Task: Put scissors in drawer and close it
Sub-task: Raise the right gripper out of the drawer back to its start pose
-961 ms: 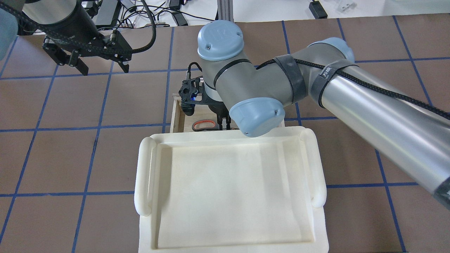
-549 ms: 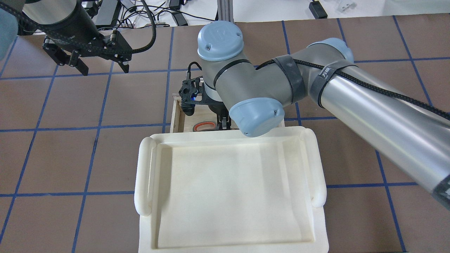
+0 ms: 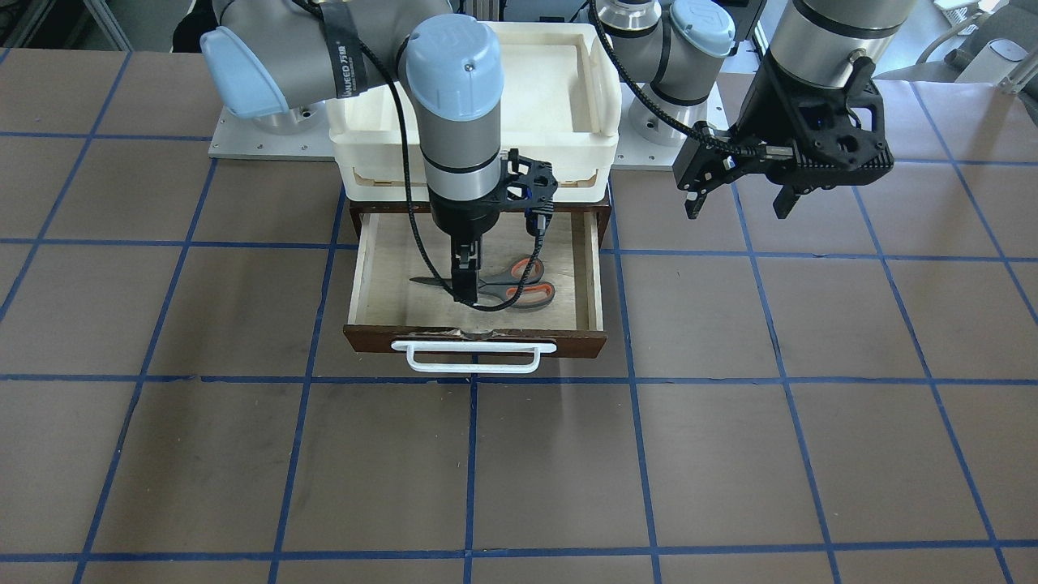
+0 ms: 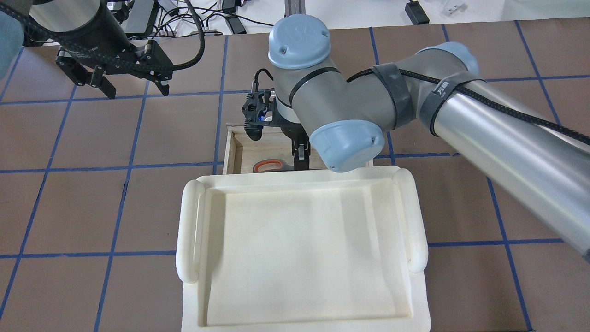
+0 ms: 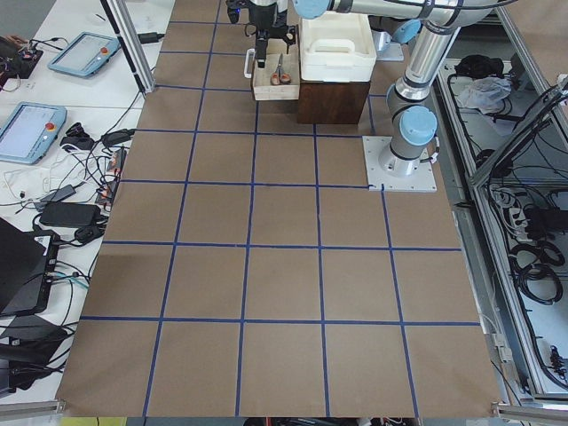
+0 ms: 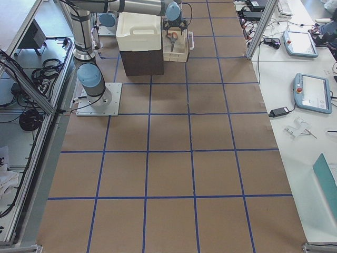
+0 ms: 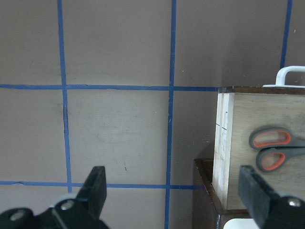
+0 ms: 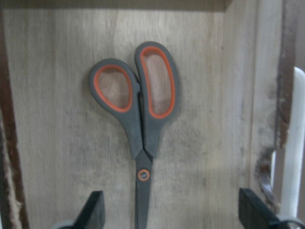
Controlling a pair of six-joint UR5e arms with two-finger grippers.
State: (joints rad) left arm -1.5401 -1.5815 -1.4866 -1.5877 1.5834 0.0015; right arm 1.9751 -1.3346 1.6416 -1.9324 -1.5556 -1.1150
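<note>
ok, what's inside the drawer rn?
Just the scissors, lying flat on the drawer floor with blades shut. The right claw is open over them. That arm covers a strip of the floor in the front view; nothing else shows.

Stacked white plastic trays (image 4: 189, 240) sat on top of a dark-brown cabinet (image 5: 333, 102). The table (image 3: 730, 487) was covered in brown matting marked with a blue tape grid (image 3: 730, 379). On the white side bench (image 6: 295, 158) lay a teach pendant (image 6: 299, 43), a second pendant (image 6: 310, 92) near it, and loose cables (image 5: 80, 191).
</note>
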